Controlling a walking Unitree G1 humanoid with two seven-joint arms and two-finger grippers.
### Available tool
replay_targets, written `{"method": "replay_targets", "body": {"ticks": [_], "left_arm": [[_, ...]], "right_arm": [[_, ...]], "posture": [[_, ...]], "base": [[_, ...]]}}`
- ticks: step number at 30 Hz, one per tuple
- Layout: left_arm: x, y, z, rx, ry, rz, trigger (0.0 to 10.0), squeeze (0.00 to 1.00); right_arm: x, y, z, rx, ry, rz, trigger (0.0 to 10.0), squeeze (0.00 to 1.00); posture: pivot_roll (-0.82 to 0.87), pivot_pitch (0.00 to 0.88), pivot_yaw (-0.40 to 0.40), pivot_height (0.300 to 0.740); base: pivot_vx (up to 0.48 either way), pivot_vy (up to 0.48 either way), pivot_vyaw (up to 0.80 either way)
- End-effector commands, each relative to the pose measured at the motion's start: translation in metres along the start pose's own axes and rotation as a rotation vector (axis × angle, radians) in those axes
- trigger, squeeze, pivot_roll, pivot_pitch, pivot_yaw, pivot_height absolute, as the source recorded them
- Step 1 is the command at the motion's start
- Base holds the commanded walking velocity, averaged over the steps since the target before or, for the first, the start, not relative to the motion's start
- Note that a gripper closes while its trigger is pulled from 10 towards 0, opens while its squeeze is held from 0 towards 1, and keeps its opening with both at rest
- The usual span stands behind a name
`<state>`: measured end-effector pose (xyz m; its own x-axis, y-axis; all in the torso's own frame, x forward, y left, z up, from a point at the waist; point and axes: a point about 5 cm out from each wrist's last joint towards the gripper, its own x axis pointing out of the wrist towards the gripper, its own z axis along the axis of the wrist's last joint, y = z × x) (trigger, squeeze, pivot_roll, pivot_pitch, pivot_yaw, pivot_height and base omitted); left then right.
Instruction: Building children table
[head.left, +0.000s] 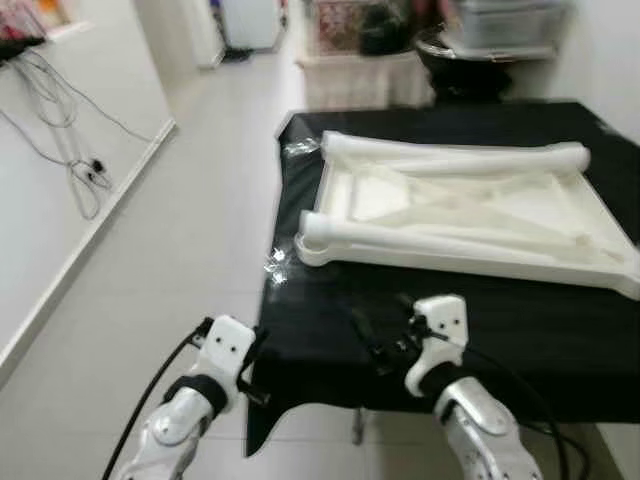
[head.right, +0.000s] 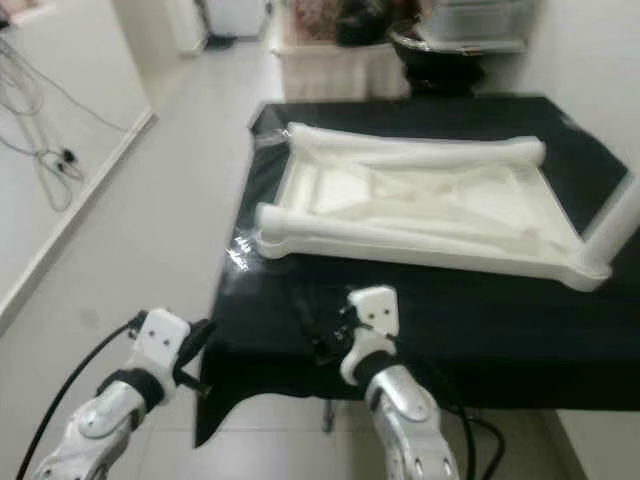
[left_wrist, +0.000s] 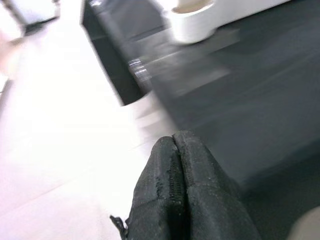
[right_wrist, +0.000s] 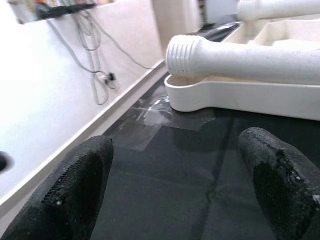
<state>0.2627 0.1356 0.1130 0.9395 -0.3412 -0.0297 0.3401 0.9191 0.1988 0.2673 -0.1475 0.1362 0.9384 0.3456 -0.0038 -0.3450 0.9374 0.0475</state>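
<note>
Left eye view: a white plastic children's tabletop (head.left: 470, 205) lies upside down on a worktable covered in black cloth (head.left: 330, 330). Two white tubular plastic legs lie flat in the tabletop's underside, one along its far edge (head.left: 455, 157), one along its near edge (head.left: 400, 237). One leg already stands in the right near corner, as the right eye view shows, so I judge the build begun: part of the fitting is done. The right gripper (head.left: 385, 345) hovers over the cloth, short of the tabletop's near rim. The left gripper (head.left: 250, 365) hangs off the cloth's near left corner, above the pale tiled floor (head.left: 180, 230), well apart from the tabletop.

Right eye view: the same scene, plus a white shaft (head.right: 620, 225) rising from the tabletop's right near corner: the leg already standing.

Left wrist view: the left gripper's black fingers (left_wrist: 175, 190) are pressed together, pinching nothing. Beyond them lies the cloth's edge, and further off the tabletop's corner with one leg's round end (left_wrist: 192, 22).

Right wrist view: the right gripper's two padded fingertips (right_wrist: 75, 185) stand wide apart and empty. The near leg's threaded end (right_wrist: 187, 55) lies ahead of them, resting in the tabletop's corner, near but not touched.
</note>
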Motion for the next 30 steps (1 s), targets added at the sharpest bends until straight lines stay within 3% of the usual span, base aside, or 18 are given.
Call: {"method": "replay_targets", "body": {"ticks": [1,9,16,28,30], "left_arm": [[0.000,-0.003,-0.001,0.009,-0.001,-0.017,10.0,0.00],[0.000,-0.003,0.001,0.022,-0.010,-0.015,10.0,0.00],[0.003,-0.002,0.002,0.016,-0.012,-0.024,10.0,0.00],[0.013,0.008,0.025,0.028,-0.097,-0.005,10.0,0.00],[0.014,0.016,0.032,0.037,-0.126,0.009,10.0,0.00]], "right_arm": [[-0.001,-0.003,-0.003,0.011,0.003,-0.017,10.0,0.00],[0.001,-0.004,-0.002,0.008,-0.007,-0.021,10.0,0.00],[0.012,-0.007,0.012,-0.034,-0.058,-0.032,10.0,0.00],[0.033,-0.012,0.040,-0.083,-0.135,-0.032,10.0,0.00],[0.038,-0.011,0.044,-0.077,-0.133,-0.028,10.0,0.00]], "posture": [[-0.09,0.124,0.069,0.740],[-0.08,0.122,0.069,0.740],[-0.09,0.116,0.067,0.740],[-0.08,0.096,0.060,0.740],[-0.08,0.091,0.057,0.740]], "base": [[0.000,0.000,0.00],[0.000,0.000,0.00],[0.000,0.000,0.00],[0.000,0.000,0.00],[0.000,0.000,0.00]]}}
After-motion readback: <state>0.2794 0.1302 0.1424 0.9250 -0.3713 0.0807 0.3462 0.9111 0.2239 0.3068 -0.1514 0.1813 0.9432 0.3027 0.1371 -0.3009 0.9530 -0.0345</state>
